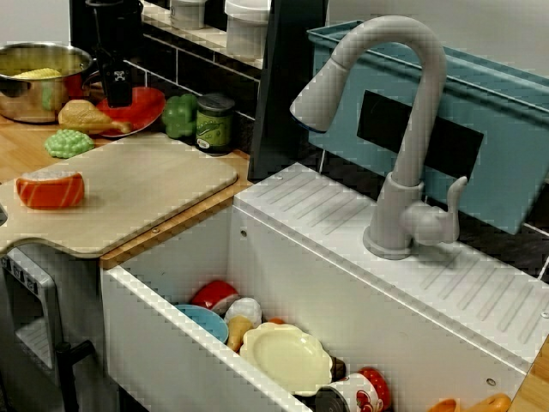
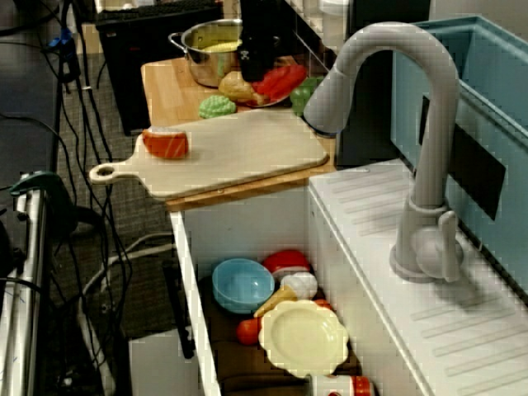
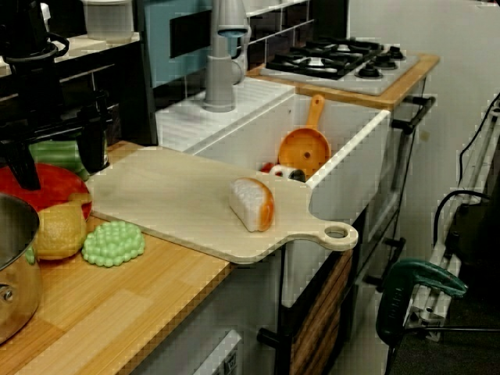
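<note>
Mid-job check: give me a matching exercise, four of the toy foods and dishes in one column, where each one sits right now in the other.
Things:
1 salmon
2 grapes
3 yellow plate
4 drumstick

Places:
A in the sink
B at the edge of the red plate
C on the board
D on the counter, beside the board

Pairs: 1-C, 2-D, 3-A, 4-B

Red plate (image 1: 146, 108), tan chicken leg (image 1: 86, 116), pale green grapes (image 1: 69, 143), orange-and-white salmon slice (image 1: 50, 190), beige cutting board (image 1: 146, 184), silver pot (image 1: 34, 101)
</note>
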`<state>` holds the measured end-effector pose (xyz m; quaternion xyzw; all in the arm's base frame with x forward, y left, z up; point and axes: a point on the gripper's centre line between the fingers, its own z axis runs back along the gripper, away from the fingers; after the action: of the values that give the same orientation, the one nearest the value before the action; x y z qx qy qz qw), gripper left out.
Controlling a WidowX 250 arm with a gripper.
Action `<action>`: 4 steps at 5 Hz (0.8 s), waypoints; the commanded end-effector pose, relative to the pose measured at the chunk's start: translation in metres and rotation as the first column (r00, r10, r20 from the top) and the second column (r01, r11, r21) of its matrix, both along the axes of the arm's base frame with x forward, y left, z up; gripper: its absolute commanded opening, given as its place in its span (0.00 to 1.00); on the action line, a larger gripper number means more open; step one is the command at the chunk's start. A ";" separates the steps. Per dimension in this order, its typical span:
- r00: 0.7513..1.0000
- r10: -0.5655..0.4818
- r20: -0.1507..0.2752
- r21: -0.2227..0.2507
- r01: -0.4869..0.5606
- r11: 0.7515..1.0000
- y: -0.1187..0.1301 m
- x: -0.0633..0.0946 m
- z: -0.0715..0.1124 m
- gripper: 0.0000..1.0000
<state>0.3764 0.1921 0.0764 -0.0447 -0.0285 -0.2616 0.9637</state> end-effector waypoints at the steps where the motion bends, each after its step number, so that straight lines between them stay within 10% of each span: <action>1: 0.995 -0.094 0.038 -0.017 0.095 0.995 0.008 -0.006 0.025 1.00; 4: 0.988 -0.144 0.052 -0.023 0.145 0.989 -0.009 -0.009 0.013 1.00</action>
<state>0.3627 0.1779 0.0543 -0.0857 -0.0231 -0.3257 0.9413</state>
